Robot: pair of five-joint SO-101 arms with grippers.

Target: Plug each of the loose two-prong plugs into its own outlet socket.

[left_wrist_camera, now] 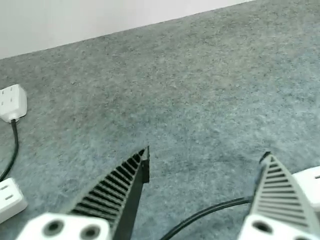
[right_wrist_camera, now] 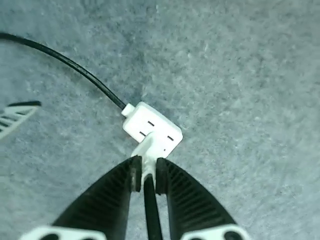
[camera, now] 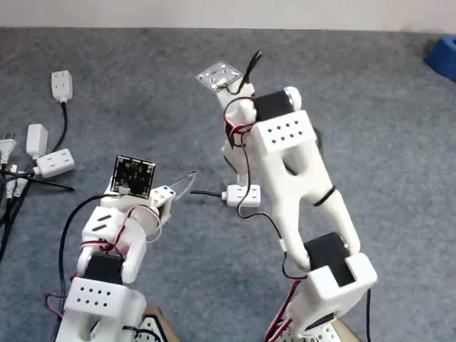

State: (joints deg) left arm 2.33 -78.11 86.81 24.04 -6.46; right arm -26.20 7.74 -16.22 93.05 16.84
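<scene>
My right gripper (right_wrist_camera: pixel 146 172) is pinched shut on the back end of a white plug (right_wrist_camera: pixel 150 147). The plug's front sits against the top face of a white outlet socket (right_wrist_camera: pixel 152 129), close to the socket's near edge. I can't see the prongs, so I can't tell how far in they are. The socket lies flat near the middle of the grey carpet (camera: pixel 370 128). Its black cord (right_wrist_camera: pixel 75 67) runs off toward my other arm. From the high view my own right arm covers the plug and my fingers, but the socket is in plain view.

My left gripper (left_wrist_camera: pixel 205 165) is almost fully open and holds nothing. It hangs just above the carpet beside that black cord, a little way from the socket. One of its fingers hides part of the socket in the left wrist view.

By the left edge of the carpet lie two more white sockets. The far socket (camera: pixel 62 84) is close to the back edge, and the near socket (camera: pixel 55 163) lies closer to my left arm. A small white block (camera: pixel 37 139) lies between them; I can't tell what it is. A loose plug (camera: pixel 6 146) is cut off at the left edge, next to some tangled cords (camera: pixel 14 192). A blue thing (camera: pixel 443 57) is cut off at the far right corner.
</scene>
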